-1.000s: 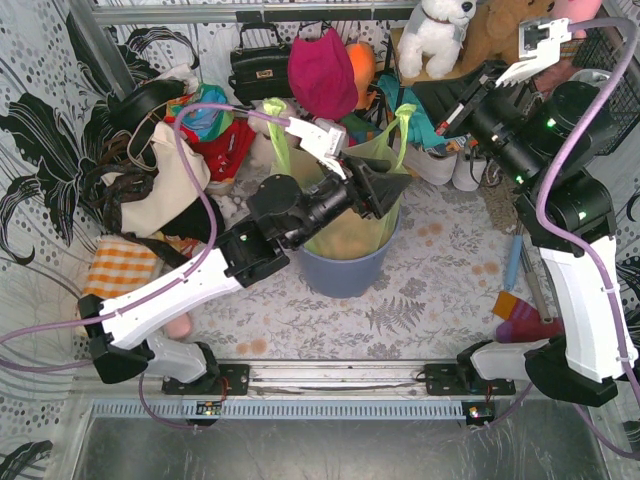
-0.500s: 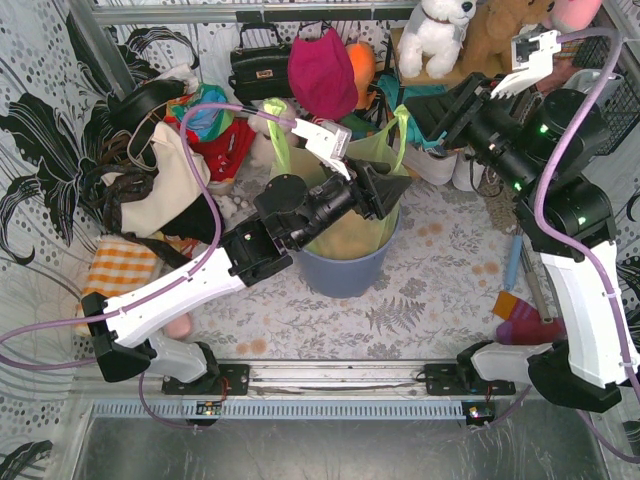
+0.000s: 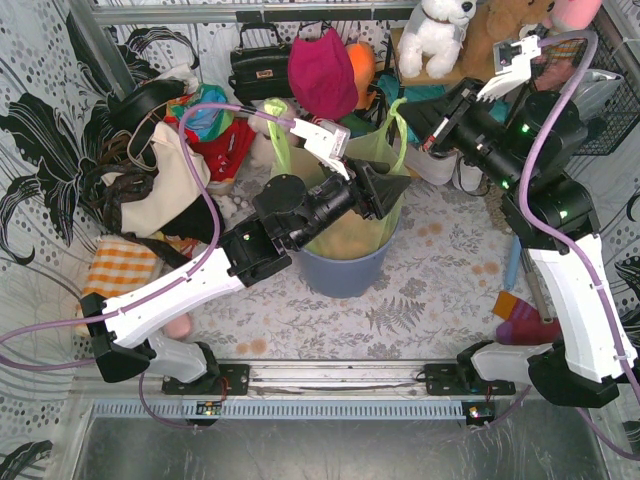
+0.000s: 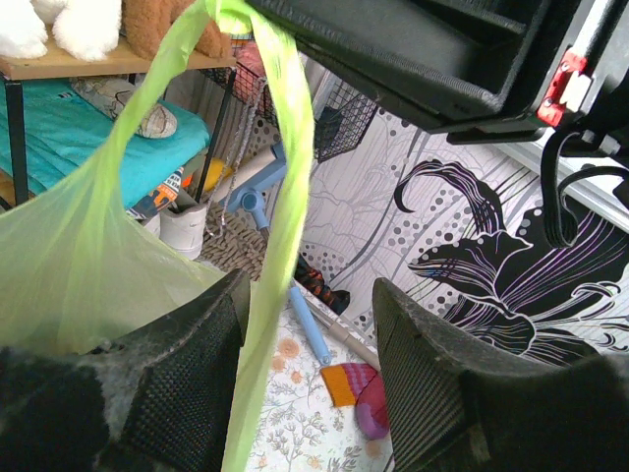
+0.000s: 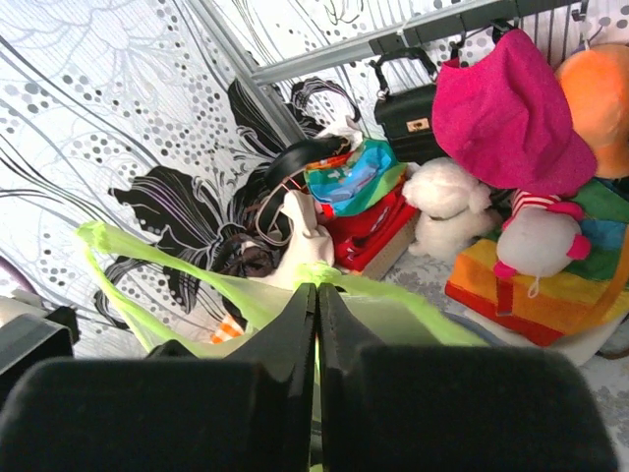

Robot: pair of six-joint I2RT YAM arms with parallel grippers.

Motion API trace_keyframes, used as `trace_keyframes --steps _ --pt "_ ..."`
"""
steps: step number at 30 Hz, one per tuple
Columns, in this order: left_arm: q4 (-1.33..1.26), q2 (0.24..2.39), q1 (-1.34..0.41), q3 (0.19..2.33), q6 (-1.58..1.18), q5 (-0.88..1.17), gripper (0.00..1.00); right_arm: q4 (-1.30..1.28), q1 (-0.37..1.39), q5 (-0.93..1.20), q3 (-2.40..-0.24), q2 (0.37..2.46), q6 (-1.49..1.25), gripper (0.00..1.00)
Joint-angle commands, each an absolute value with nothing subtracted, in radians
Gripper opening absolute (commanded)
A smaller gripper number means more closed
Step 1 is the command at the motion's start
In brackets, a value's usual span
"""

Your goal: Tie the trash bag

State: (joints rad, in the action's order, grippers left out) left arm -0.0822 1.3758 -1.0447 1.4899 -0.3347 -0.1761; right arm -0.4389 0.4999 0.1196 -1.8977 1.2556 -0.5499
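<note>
Trash bag (image 3: 352, 238) handle (image 4: 285, 147) tight between closed right fingers (image 5: 265, 364), same green loop loose between wide-apart left fingers (image 4: 187, 383).

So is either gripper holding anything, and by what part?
Right gripper pinches the trash bag by a handle loop; left gripper is open, holding nothing.

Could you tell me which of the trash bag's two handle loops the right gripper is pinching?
The right-hand loop: it runs up into the shut right gripper, whereas the left-hand loop stands free over the trash bag's opposite rim.
</note>
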Motion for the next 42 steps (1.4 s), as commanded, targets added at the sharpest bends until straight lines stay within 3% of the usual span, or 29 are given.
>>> trace_keyframes --steps 1,8,14,24,33,37,42 --pt "-0.118 1.347 -1.048 1.486 -0.325 -0.19 0.61 -0.335 0.5 0.13 -1.894 1.238 -0.572 0.0" --pt "-0.103 1.358 -1.048 1.477 -0.327 -0.208 0.58 -0.325 0.5 0.139 -1.957 1.259 -0.551 0.0" --pt "-0.041 1.366 -1.048 1.499 -0.331 -0.339 0.54 -0.299 0.499 0.169 -1.923 1.239 -0.558 0.0" --pt "-0.093 1.398 -1.048 1.606 -0.175 -0.304 0.73 -0.303 0.5 0.203 -1.886 1.223 -0.562 0.0" --pt "-0.219 1.469 -1.046 1.683 -0.027 -0.323 0.83 -0.308 0.5 0.204 -1.879 1.213 -0.561 0.0" --pt "-0.273 1.506 -1.042 1.711 0.031 -0.337 0.94 -0.3 0.5 0.213 -1.87 1.208 -0.566 0.0" --pt "-0.305 1.541 -0.995 1.734 0.006 -0.27 0.96 -0.29 0.5 0.219 -1.861 1.2 -0.575 0.0"
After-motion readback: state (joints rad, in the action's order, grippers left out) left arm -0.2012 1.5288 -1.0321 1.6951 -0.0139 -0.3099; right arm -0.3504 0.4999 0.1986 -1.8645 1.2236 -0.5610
